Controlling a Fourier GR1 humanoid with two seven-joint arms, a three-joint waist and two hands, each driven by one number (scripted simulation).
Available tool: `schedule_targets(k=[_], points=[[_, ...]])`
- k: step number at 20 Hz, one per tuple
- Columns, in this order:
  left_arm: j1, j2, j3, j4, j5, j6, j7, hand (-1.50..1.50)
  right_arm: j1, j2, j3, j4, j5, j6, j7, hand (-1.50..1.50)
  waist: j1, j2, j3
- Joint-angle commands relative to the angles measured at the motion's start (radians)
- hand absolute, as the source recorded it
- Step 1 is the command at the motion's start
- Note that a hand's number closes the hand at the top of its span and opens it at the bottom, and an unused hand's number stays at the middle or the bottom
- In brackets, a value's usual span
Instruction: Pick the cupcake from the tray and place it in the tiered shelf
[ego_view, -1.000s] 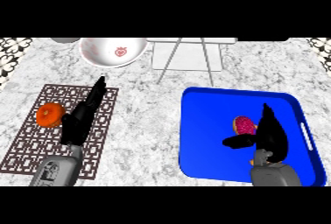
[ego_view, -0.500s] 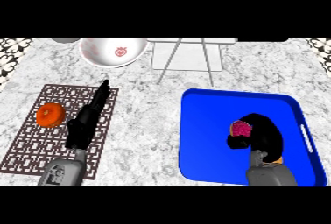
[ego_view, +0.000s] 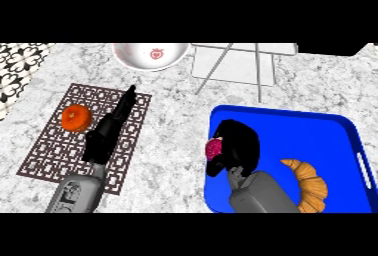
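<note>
A: Item one, cupcake (ego_view: 215, 147): we log it at the left edge of the blue tray (ego_view: 332, 135), with the right robot hand (ego_view: 238, 145) curled round it. Step in hand, we judge: the pick.

B: Next move calls for a lift over the tray rim, then travel straight ahead to the tiered shelf (ego_view: 235, 65).

A: Item two, left robot hand (ego_view: 111, 127): fingers straight, over the mat (ego_view: 55, 150), beside the orange (ego_view: 76, 117).

B: Open marble desk (ego_view: 173, 125) lies between tray and shelf; the bowl (ego_view: 151, 54) stands beside the shelf.
</note>
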Motion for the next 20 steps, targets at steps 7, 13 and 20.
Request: schedule_targets(k=[7,13,20], points=[[-0.035,-0.008,-0.017,0.034,-0.009,-0.017,-0.003,0.0,-0.314,0.007,0.262,0.036,-0.189,-0.325,0.181,1.5,0.023,-0.004,0.001],[-0.045,-0.031,-0.017,0.057,-0.016,0.005,0.015,0.0,-0.52,0.007,0.266,0.018,-0.17,-0.438,0.262,1.5,-0.003,-0.012,-0.002],[0.008,-0.014,0.007,0.051,-0.014,0.018,-0.015,0.0,-0.669,0.007,0.249,0.067,-0.059,-0.418,0.417,1.5,-0.031,-0.026,-0.004]])
